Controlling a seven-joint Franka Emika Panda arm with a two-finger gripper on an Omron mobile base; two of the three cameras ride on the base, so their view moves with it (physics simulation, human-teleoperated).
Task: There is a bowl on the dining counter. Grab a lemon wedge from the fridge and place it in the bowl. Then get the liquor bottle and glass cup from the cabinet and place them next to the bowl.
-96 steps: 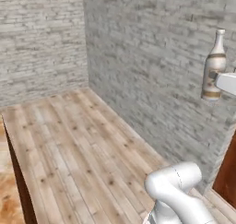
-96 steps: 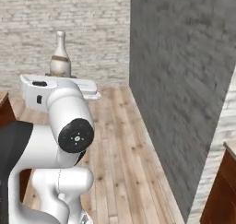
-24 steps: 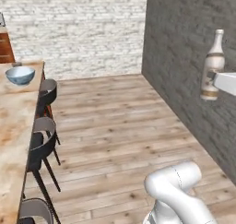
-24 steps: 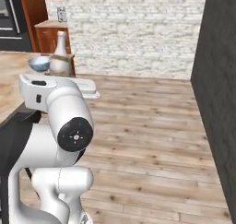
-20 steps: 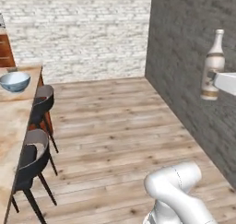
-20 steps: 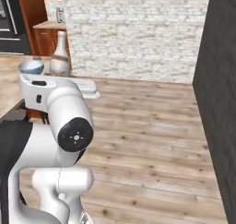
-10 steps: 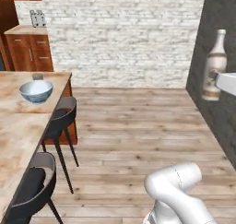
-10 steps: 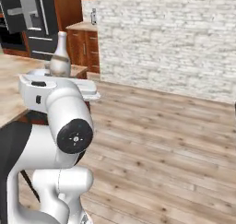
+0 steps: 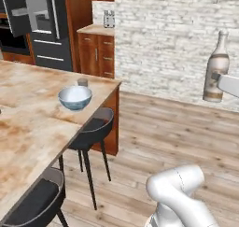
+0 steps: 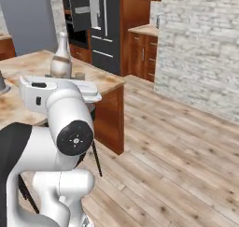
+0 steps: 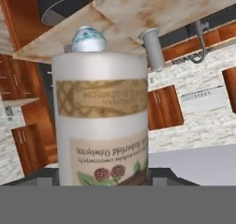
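The liquor bottle (image 9: 215, 67), pale with a tan label and a slim neck, hangs upright in the air at the right, with my gripper (image 9: 219, 79) shut on its body. The right base view shows the bottle (image 10: 60, 59) above my arm. It looms close in the hand view (image 11: 101, 121). A blue-white bowl (image 9: 74, 97) sits near the corner of the dining counter (image 9: 28, 128), well left of the bottle. A small greyish tumbler (image 9: 82, 82) stands just behind the bowl. The dark grey fridge (image 9: 46, 25) is at the back left, one door swung open.
Two dark stools (image 9: 93, 128) (image 9: 37, 198) are tucked along the counter's near side. A wall counter with a toaster (image 9: 108, 19) stands beside the fridge. Bare wood floor (image 9: 177, 132) stretches to the brick wall. A tall grey cylinder (image 11: 152, 48) stands on the counter.
The whole picture has swung round with the base: the brick wall slid away and the dining counter, bowl and fridge came into view and closer. The bottle stays in my gripper.
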